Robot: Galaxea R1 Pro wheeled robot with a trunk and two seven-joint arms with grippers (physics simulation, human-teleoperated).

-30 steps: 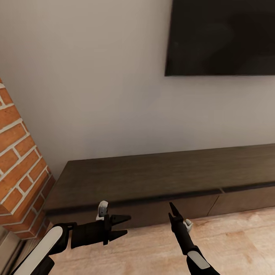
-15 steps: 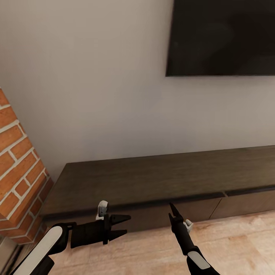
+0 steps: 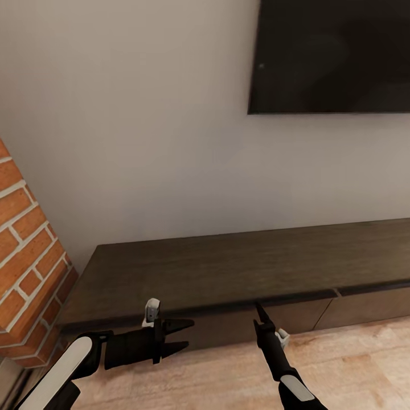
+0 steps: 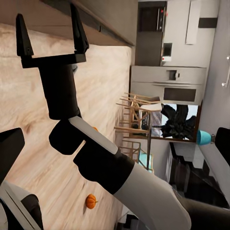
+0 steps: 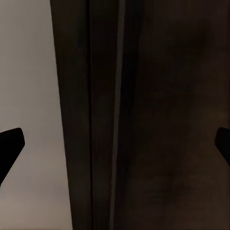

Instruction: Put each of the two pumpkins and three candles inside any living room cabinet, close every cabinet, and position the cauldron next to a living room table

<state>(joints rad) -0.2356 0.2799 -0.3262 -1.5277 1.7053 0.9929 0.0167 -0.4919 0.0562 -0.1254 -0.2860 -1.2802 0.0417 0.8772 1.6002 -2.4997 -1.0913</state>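
Observation:
The cabinet [image 3: 228, 265], a long low dark-brown console, runs along the wall with its drawer fronts flush. My left gripper [image 3: 183, 335] hovers open and empty just before its left end, pointing right. My right gripper [image 3: 259, 316] points at the cabinet front from close by. The left wrist view shows the right gripper [image 4: 50, 36] with its fingers spread and nothing between them. In the right wrist view the cabinet [image 5: 158, 115] is very near. One orange pumpkin [image 4: 91, 201] lies on the plank floor far behind my right arm. The candles and cauldron are out of view.
A red-brick fireplace [image 3: 23, 267] stands at the cabinet's left end. A black TV [image 3: 336, 57] hangs on the wall above. Light wood floor [image 3: 353, 364] spreads before the cabinet. In the left wrist view, wooden chairs [image 4: 136, 115] and grey kitchen units [image 4: 165, 84] stand far off.
The whole head view has shifted slightly, so the camera moved a little. Both arms hold nearly the same pose and both grippers stay open.

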